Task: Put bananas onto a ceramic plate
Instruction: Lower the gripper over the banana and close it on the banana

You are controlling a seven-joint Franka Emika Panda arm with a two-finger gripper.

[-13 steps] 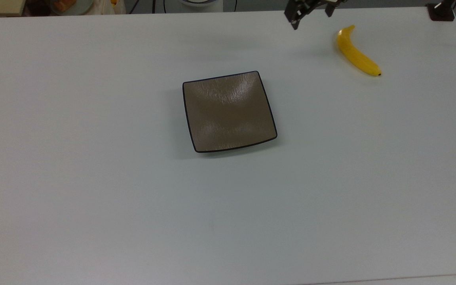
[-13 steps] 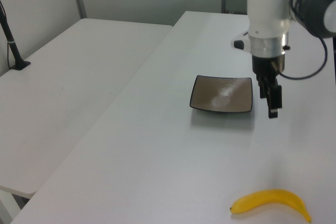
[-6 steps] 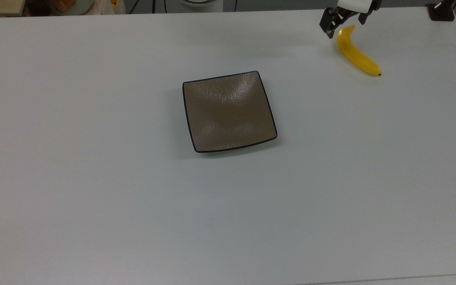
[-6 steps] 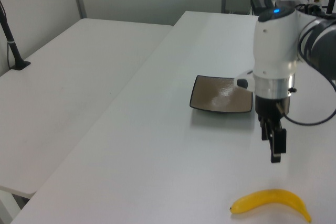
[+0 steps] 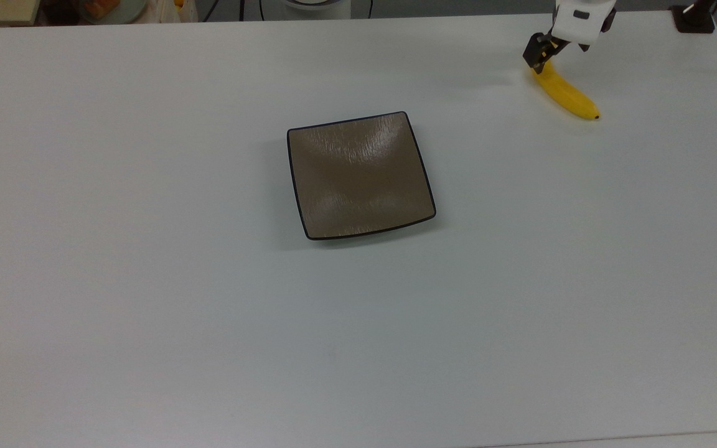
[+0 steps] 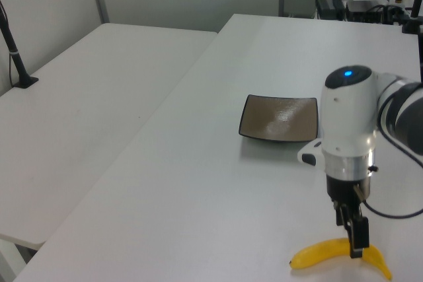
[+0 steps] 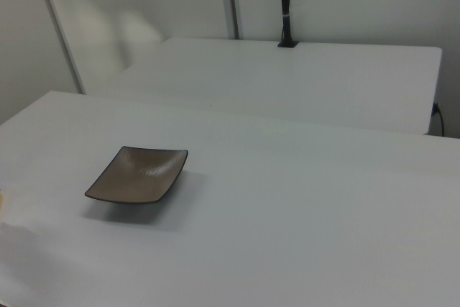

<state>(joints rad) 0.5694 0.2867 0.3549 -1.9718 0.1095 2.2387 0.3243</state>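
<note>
Banana (image 5: pixel 567 94) at two o'clock from ceramic plate (image 5: pixel 360 175), well apart, flat on table (image 5: pixel 147 280). Gripper (image 5: pixel 545 57) over stem end, fingers apart. Likely light, smooth, slippery; best pinched mid-body.

White table (image 5: pixel 147 280): plate (image 5: pixel 360 176), banana (image 5: pixel 567 94) well apart

A white table (image 5: pixel 147 311) beside a second table (image 6: pixel 79 110) — a black post (image 7: pixel 285 5) stands on it.
</note>
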